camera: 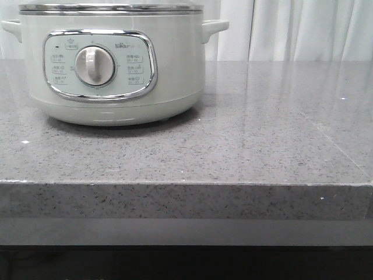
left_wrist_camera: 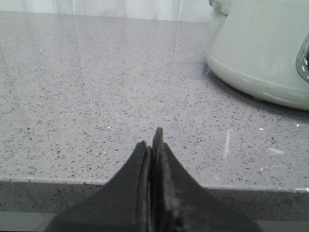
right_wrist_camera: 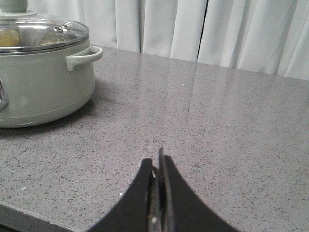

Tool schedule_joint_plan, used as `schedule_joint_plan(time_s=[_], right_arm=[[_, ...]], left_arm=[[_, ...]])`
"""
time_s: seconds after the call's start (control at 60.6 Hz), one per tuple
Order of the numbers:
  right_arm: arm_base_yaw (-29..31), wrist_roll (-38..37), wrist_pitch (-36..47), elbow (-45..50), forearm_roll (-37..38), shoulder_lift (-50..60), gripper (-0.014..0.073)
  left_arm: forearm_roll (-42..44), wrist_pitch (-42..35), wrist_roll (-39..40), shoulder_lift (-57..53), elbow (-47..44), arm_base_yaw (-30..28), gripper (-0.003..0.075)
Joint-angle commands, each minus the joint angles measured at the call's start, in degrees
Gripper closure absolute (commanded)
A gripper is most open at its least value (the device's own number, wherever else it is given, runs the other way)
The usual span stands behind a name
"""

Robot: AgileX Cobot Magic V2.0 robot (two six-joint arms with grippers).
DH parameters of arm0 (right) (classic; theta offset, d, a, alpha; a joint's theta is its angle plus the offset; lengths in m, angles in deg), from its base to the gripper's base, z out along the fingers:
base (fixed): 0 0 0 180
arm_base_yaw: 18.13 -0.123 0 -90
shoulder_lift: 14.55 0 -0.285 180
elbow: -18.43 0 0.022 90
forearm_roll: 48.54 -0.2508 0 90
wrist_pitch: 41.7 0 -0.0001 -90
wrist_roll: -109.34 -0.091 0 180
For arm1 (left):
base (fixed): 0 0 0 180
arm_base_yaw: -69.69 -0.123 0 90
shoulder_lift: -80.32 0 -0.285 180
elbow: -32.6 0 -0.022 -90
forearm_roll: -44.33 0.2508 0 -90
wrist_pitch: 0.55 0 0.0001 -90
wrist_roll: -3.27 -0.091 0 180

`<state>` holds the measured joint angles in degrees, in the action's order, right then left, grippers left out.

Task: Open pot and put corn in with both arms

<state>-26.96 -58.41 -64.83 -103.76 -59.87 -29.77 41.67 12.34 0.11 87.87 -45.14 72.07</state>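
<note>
The pale grey-green pot point(camera: 169, 64) stands at the back left of the grey stone counter, its control panel and dial point(camera: 95, 65) facing me. Its steel-rimmed glass lid point(right_wrist_camera: 48, 31) is on. A yellow shape point(right_wrist_camera: 8, 37) shows through the lid at the frame's edge; I cannot tell whether it is the corn, or whether it lies inside or behind the pot. No corn lies on the counter. My left gripper point(left_wrist_camera: 153, 137) is shut and empty over the counter's front edge, left of the pot point(left_wrist_camera: 260, 53). My right gripper point(right_wrist_camera: 157, 157) is shut and empty, right of the pot point(right_wrist_camera: 38, 82). Neither shows in the front view.
A white curtain point(camera: 291, 29) hangs behind the counter. The counter's front edge point(camera: 186, 185) runs across near me. The pot's side handle point(right_wrist_camera: 84, 55) sticks out toward the right.
</note>
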Motion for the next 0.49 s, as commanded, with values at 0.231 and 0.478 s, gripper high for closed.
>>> schedule_joint_plan(time_s=[0.231, 0.478], right_arm=[[0.3, 0.5, 4.6, -1.4, 0.2, -0.5, 0.0662], [0.3, 0.5, 5.2, -1.1, 0.2, -0.5, 0.0662]], left_arm=[[-0.5, -5.1, 0.6, -1.4, 0.1, 0.1, 0.0738], [-0.5, -5.1, 0.6, -1.4, 0.1, 0.1, 0.0738]])
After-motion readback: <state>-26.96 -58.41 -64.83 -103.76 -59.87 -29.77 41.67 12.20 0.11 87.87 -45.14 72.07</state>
